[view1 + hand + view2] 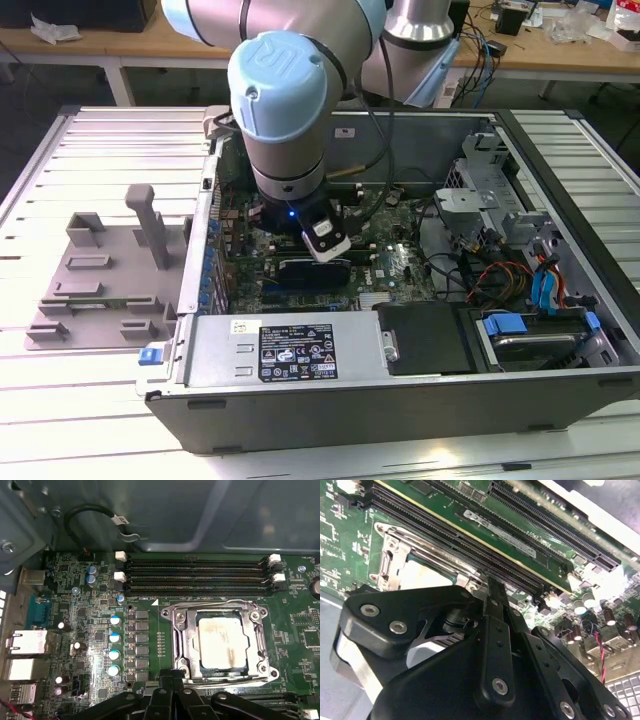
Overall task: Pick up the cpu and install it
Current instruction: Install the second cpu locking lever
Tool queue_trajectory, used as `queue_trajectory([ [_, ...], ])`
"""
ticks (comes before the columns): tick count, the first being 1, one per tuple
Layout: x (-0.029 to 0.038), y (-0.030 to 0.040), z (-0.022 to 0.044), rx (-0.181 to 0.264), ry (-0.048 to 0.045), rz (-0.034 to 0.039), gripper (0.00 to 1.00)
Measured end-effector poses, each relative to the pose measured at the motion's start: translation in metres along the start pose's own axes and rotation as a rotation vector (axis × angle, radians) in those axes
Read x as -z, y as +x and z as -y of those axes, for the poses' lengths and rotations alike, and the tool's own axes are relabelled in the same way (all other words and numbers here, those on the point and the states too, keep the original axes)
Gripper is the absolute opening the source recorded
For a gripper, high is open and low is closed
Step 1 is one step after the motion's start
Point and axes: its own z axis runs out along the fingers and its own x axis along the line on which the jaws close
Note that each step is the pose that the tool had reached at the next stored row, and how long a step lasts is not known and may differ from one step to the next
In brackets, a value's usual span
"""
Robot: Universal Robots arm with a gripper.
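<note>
1. The cpu [223,647], a flat square chip with a pale, matte metal top, lies seated inside the socket frame [180,645] on the green motherboard [90,630]; judging by how squarely it sits in the recess, it looks already placed.
2. The gripper [487,580] hangs just above the socket's edge, its black fingers [495,610] drawn together in a narrow stance with nothing between them.
3. The socket frame is shiny stamped steel with corner screws, and its opening leaves the chip's top exposed.
4. Black ridged memory slots [195,575] with white end latches run beside the socket.
5. The open grey metal computer case [420,390] lies flat on the slatted bench [60,420], giving the arm access from above.
</note>
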Motion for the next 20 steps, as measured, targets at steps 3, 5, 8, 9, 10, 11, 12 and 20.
queue_trajectory([
  [3,-0.0018,0.0002,-0.0018,0.001,0.0109,-0.0007,0.11],
  [5,-0.0006,0.0001,-0.0028,0.001,0.0163,-0.0001,0.11],
  [8,-0.0006,0.0000,-0.0027,0.002,0.0310,-0.0003,0.11],
  [9,-0.0010,0.0001,-0.0027,0.003,0.0352,-0.0002,0.11],
  [10,-0.0019,0.0002,-0.0027,0.003,0.0436,-0.0003,0.11],
  [11,-0.0025,0.0003,-0.0028,0.003,0.0477,-0.0001,0.11],
  [12,-0.0025,0.0003,-0.0030,0.003,0.0479,-0.0001,0.11],
  [20,0.0118,-0.0009,-0.0207,0.003,0.0475,0.0000,0.11],
])
